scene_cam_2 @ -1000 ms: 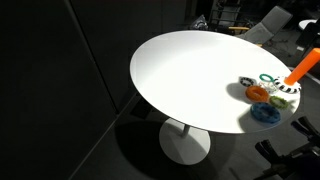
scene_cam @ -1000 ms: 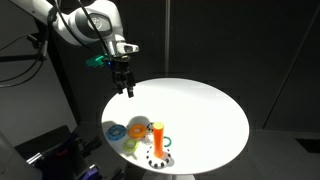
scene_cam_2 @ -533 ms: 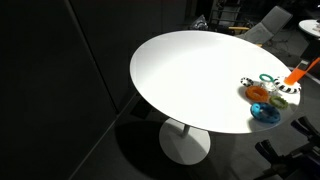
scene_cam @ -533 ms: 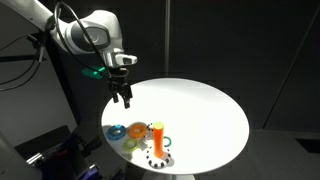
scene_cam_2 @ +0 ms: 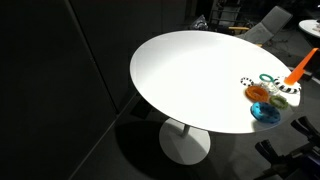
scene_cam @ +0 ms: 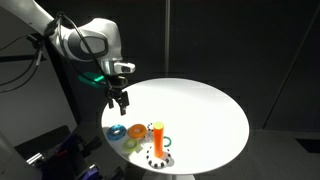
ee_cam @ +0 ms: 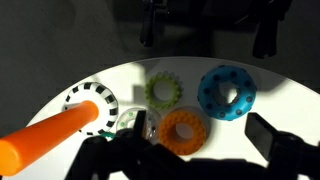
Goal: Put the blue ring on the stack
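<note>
- Your gripper (scene_cam: 119, 102) hangs over the near-left edge of the round white table (scene_cam: 200, 100), fingers pointing down, clear of the surface.
- Its jaws stand apart with nothing between them. In the wrist view the two dark fingers (ee_cam: 282, 146) frame the bottom of the picture, wide of each other.
- The blue ring (scene_cam: 117, 131) lies flat on the table close to the rim, below your gripper and a little toward the camera. It is not on the peg.
- In the wrist view the blue ring (ee_cam: 227, 92) sits at upper right with its hole facing up. The orange ring (ee_cam: 182, 128) is just beside it, lower left; you cannot tell whether the two touch.
- A pale green ring (ee_cam: 163, 92) lies between the blue ring and the base, flat on the table.
- The orange peg (scene_cam: 157, 135) stands upright on its round base (scene_cam: 158, 156), which has black-and-white marks around the edge. The orange ring lies between it and the blue ring.
- In an exterior view the same cluster sits at the far right of the table (scene_cam_2: 180, 70): blue ring (scene_cam_2: 266, 112) nearest the rim, peg (scene_cam_2: 300, 68) behind it.
- The arm (scene_cam: 85, 38) reaches in from the upper left.
</note>
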